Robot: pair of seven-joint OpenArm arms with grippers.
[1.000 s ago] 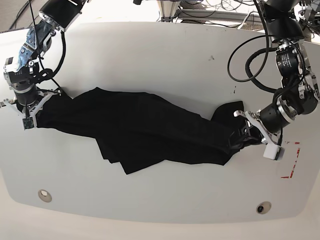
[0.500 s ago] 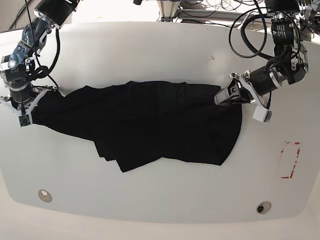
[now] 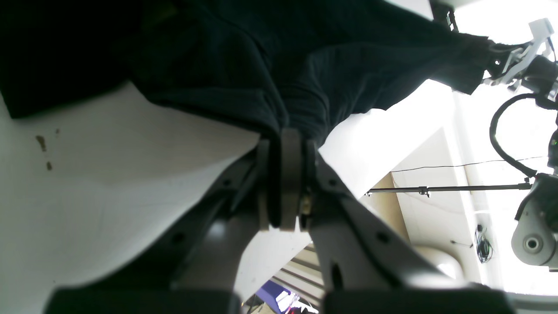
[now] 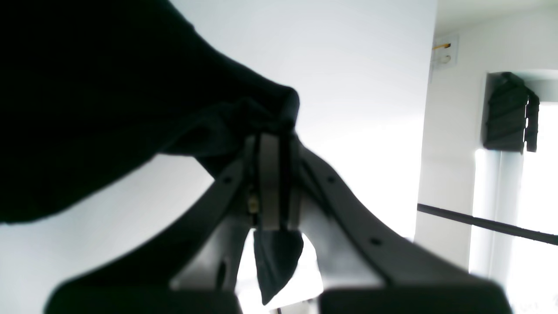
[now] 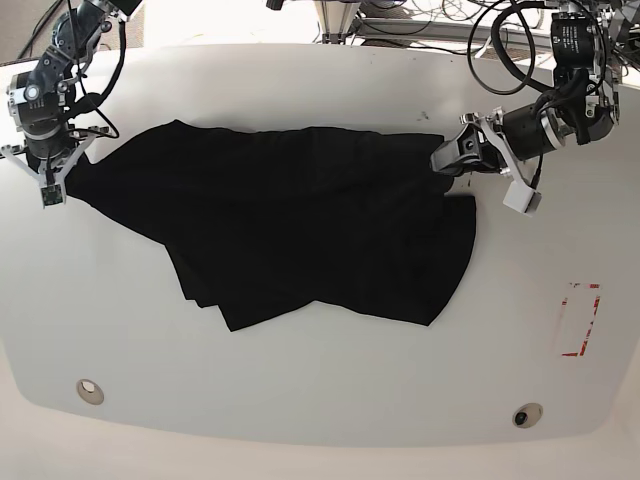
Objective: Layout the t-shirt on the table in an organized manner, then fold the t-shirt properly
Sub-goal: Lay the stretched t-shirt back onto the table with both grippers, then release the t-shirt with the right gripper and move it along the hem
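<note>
black t-shirt (image 5: 300,225) stretched crosswise over the white desk (image 5: 320,400), long axis running straight from one pincer to the other, loose lower folds bunched toward the near edge. left pincer (image 5: 447,158) clamped tight on one corner, right pincer (image 5: 62,178) clamped tight on the opposite corner. likely next: lowering both ends together to lay it flat.

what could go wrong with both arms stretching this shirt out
The left gripper and right gripper each pinch only a small bunch of the plain black cloth t-shirt, so an edge could slip free. Its lower part lies rumpled and doubled over on the glossy white table, so it may settle creased.
</note>
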